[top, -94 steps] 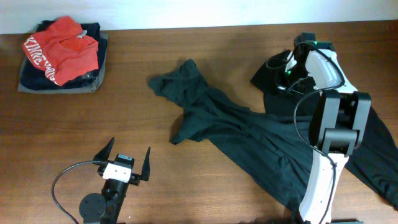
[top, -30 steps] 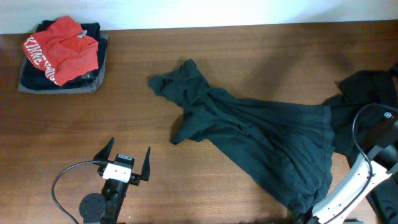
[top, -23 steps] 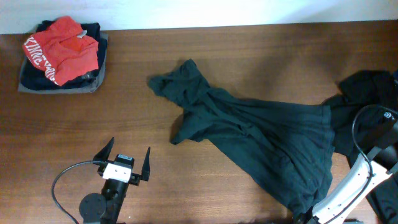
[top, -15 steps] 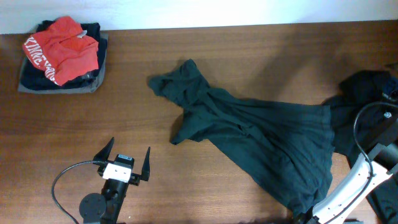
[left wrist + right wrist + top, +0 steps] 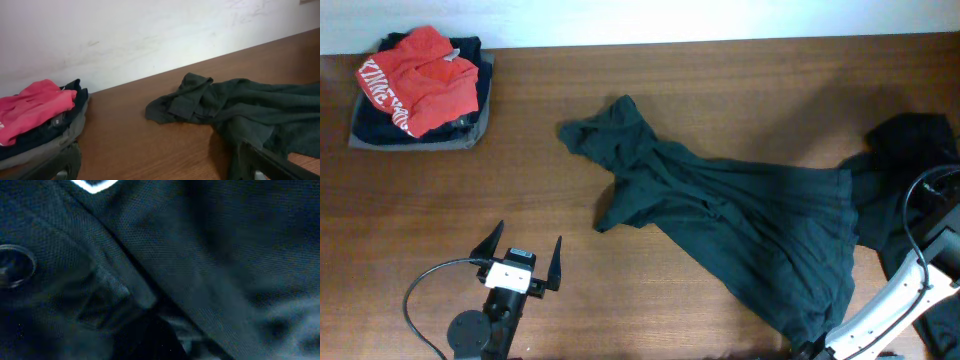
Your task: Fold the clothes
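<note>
A brown wooden table (image 5: 420, 200) meets a white wall (image 5: 620, 20).

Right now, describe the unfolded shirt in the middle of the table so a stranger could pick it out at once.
On the wooden table, look right of the folded pile in the far left corner. The teal-grey shirt sprawls crumpled from the centre toward the near right edge. Unlike the black garment beside it, it is plain dark green-grey, without print.

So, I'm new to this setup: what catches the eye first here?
The dark teal shirt sprawled crumpled across the table's middle, then the bright red garment topping a folded stack in the far left corner. A black garment bunches at the right edge.
</note>
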